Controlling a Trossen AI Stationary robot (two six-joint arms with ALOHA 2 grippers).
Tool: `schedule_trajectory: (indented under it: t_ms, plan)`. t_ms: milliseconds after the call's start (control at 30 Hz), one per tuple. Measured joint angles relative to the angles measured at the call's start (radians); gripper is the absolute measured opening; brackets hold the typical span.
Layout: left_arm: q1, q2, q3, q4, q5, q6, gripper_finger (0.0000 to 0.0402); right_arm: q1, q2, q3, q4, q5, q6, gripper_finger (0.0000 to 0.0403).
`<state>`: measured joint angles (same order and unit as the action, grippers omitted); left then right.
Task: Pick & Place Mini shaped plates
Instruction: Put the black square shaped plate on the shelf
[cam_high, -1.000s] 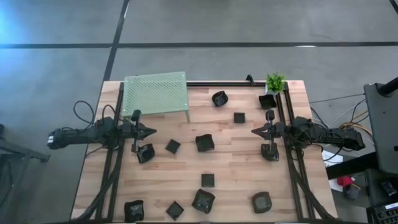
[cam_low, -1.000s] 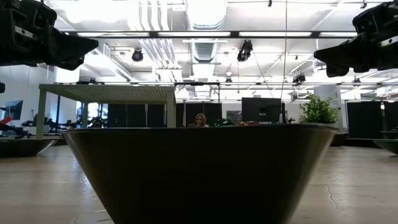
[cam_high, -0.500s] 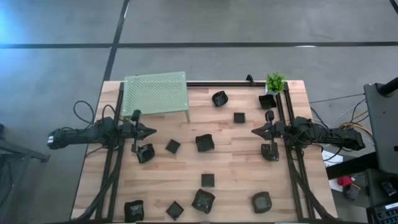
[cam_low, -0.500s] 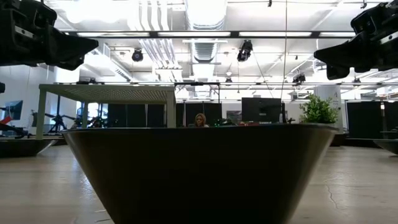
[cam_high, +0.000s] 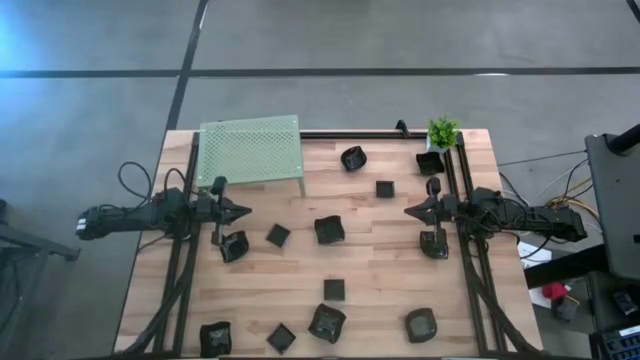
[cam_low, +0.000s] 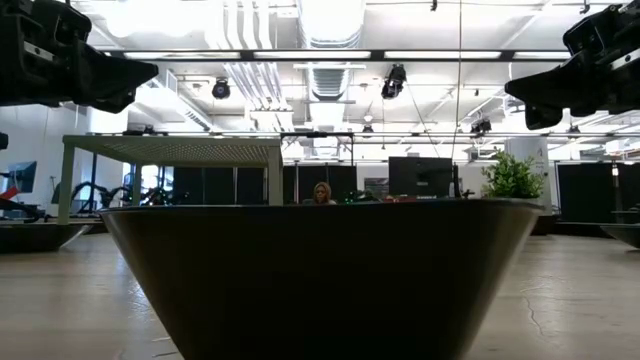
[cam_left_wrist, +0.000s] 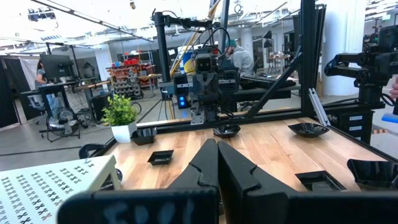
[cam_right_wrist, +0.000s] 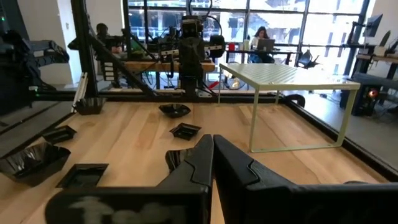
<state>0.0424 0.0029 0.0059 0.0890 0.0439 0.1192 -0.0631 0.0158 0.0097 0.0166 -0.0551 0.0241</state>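
High view: my left claw and right claw hover pinched together, empty. Plates lie scattered, none picked. Next, open over one.

Table: pale wood planks, visible grain, smooth matt finish with a soft sheen in the right wrist view. Mini shaped plates: black, plastic-looking, slight gloss on the rims; the nearest one fills the low view, dark, smooth and matt. Platform: pale green perforated sheet, matt, on thin legs of the same colour. Frame rails: black metal profiles, dull. Gripper fingers: dark, matt, plastic-looking. Plant: green leaves, look artificial.
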Motion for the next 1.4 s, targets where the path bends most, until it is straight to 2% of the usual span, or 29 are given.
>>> schedule_trajectory:
  t_ms: [467,700,1400]
  plan:
    - [0.000,0.000,0.000,0.000,0.000,0.000,0.0000,0.000,0.000,0.000,0.000,-0.001,0.007,0.0008]
    - [0.000,0.000,0.000,0.000,0.000,0.000,0.0000,0.000,0.000,0.000,0.000,-0.001,0.089,0.0008]
    - [0.000,0.000,0.000,0.000,-0.001,0.003,0.0000,0.000,0.000,0.000,0.000,0.000,0.088,0.0008]
